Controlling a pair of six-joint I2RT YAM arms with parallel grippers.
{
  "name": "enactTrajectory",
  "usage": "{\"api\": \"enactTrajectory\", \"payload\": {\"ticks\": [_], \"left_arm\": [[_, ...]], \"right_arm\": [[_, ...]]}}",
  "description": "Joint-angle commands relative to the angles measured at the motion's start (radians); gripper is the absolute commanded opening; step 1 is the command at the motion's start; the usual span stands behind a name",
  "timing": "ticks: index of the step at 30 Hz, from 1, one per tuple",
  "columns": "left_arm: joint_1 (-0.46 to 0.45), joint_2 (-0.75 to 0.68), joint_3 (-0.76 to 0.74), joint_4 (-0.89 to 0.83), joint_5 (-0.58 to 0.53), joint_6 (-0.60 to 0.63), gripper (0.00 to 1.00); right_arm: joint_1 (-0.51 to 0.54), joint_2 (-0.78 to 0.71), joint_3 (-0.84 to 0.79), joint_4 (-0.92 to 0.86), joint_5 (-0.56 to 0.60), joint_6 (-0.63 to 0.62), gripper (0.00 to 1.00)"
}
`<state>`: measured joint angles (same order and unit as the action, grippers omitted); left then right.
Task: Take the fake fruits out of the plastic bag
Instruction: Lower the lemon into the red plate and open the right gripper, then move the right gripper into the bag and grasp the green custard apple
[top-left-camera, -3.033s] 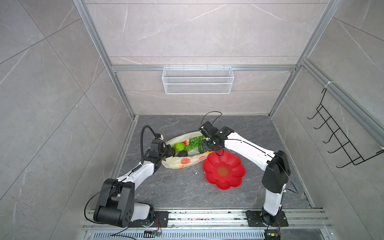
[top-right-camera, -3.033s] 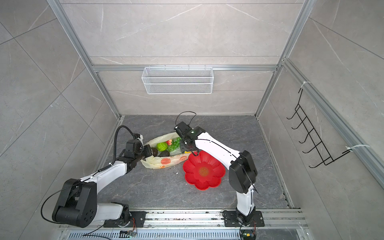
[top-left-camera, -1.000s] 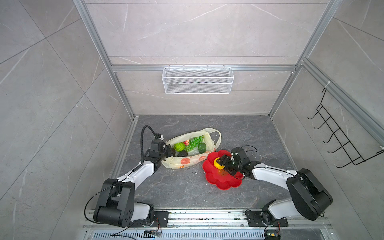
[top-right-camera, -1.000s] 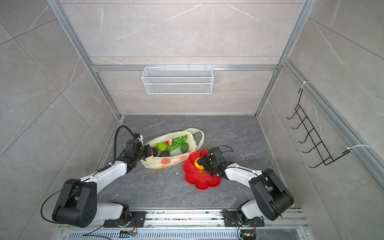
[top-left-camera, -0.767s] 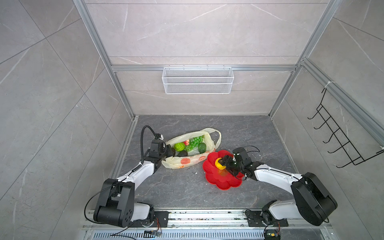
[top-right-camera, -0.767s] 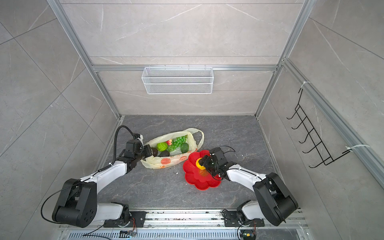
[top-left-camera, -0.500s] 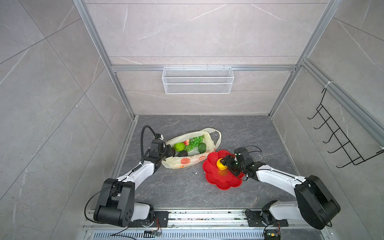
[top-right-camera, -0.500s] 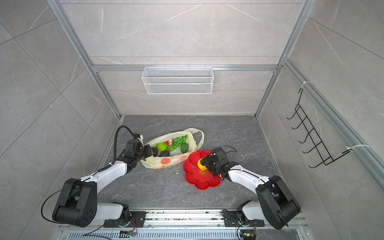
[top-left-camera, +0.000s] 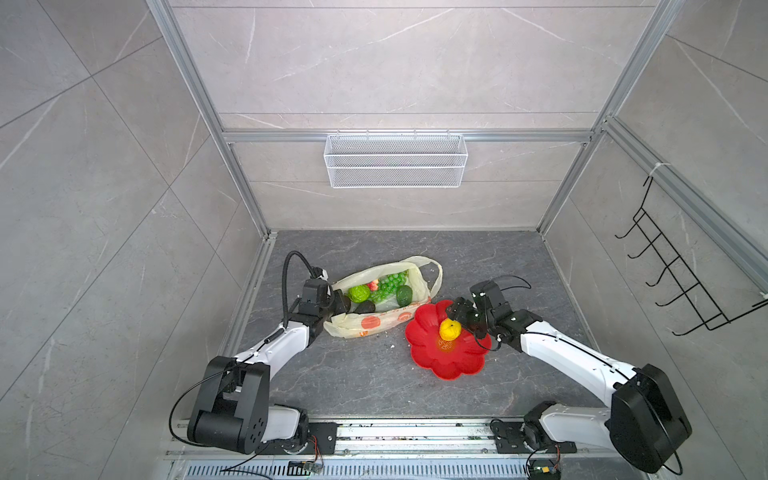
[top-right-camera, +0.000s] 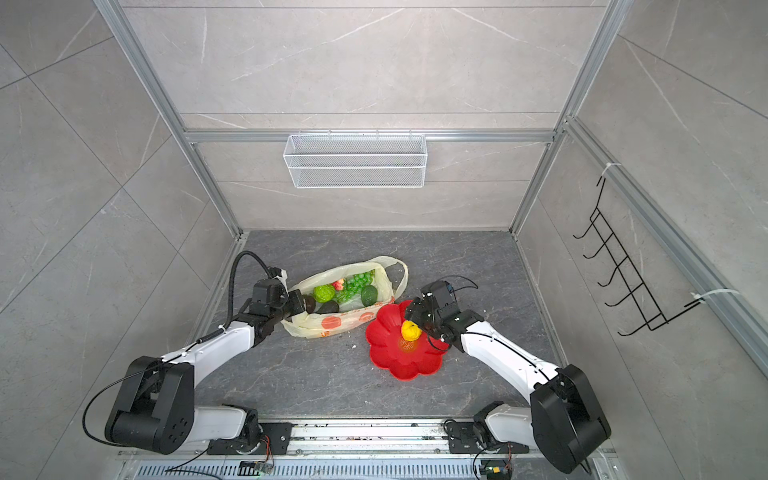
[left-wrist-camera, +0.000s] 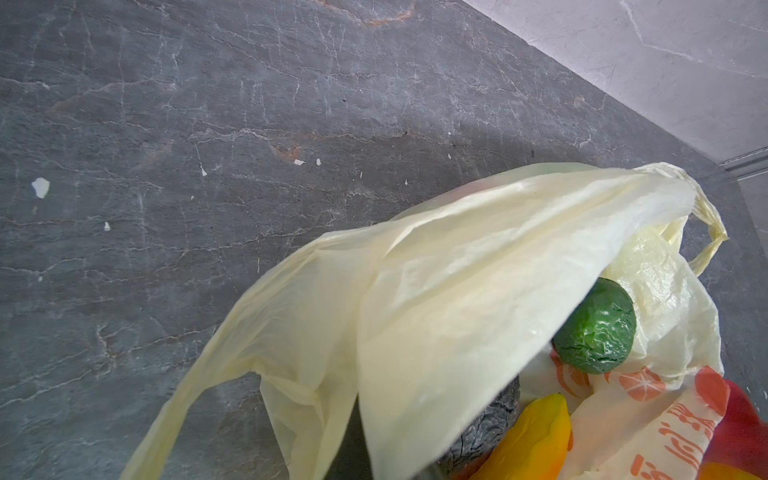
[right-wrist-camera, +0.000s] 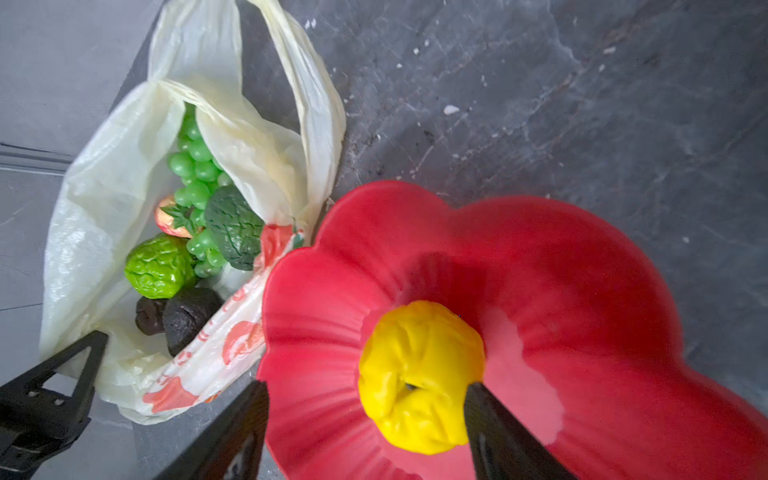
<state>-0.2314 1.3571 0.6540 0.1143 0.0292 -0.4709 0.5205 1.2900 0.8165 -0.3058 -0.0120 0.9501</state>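
Note:
The plastic bag (top-left-camera: 374, 322) (top-right-camera: 332, 322) lies open on the floor. In it are green grapes (top-left-camera: 390, 282) (right-wrist-camera: 195, 162), a bumpy lime-green fruit (top-left-camera: 359, 293) (right-wrist-camera: 160, 266), a strawberry (right-wrist-camera: 168, 216), a green avocado (right-wrist-camera: 235, 226) (left-wrist-camera: 594, 328), dark avocados (right-wrist-camera: 183, 316) and a banana (left-wrist-camera: 532, 436). My left gripper (top-left-camera: 338, 301) (top-right-camera: 301, 305) is shut on the bag's left rim; bag film hides its fingers in the left wrist view. A yellow lemon (top-left-camera: 449, 329) (top-right-camera: 409, 330) rests in the red plate. My right gripper (top-left-camera: 463, 322) (right-wrist-camera: 365, 388) stands open around it, one finger touching it.
The red flower-shaped plate (top-left-camera: 449, 361) (top-right-camera: 399, 361) sits right of the bag, its rim touching the bag's side. A white wire basket (top-left-camera: 395, 160) hangs on the back wall and a black hook rack (top-left-camera: 681, 286) on the right wall. Bare grey floor lies in front.
Three seconds ago my right gripper was at the bag's mouth; it has since carried the lemon over the red plate. In the last second it edged slightly right. The left arm has not moved.

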Motion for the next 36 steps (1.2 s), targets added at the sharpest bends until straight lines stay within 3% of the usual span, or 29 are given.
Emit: {"api": "enactTrajectory", "payload": {"ticks": [1,6,12,19,25,36], "left_arm": [[-0.005,0.005,0.01,0.041,0.01,0.02,0.02],[-0.006,0.001,0.009,0.041,0.011,0.017,0.02],[-0.006,-0.001,0.008,0.046,0.018,0.015,0.02],[-0.006,-0.004,0.006,0.045,0.011,0.016,0.02],[-0.006,-0.004,0.004,0.046,0.006,0.015,0.02],[-0.006,0.007,0.011,0.035,-0.004,0.005,0.02]], "right_arm": [[0.044,0.043,0.091,-0.089,0.07,-0.068,0.76],[0.125,0.149,0.262,-0.159,0.141,-0.135,0.75],[0.201,0.344,0.478,-0.202,0.14,-0.209,0.73],[0.235,0.597,0.746,-0.241,0.092,-0.279,0.7],[0.236,0.747,0.914,-0.318,0.117,-0.304,0.69],[0.298,0.957,1.138,-0.271,-0.034,-0.304,0.68]]}}
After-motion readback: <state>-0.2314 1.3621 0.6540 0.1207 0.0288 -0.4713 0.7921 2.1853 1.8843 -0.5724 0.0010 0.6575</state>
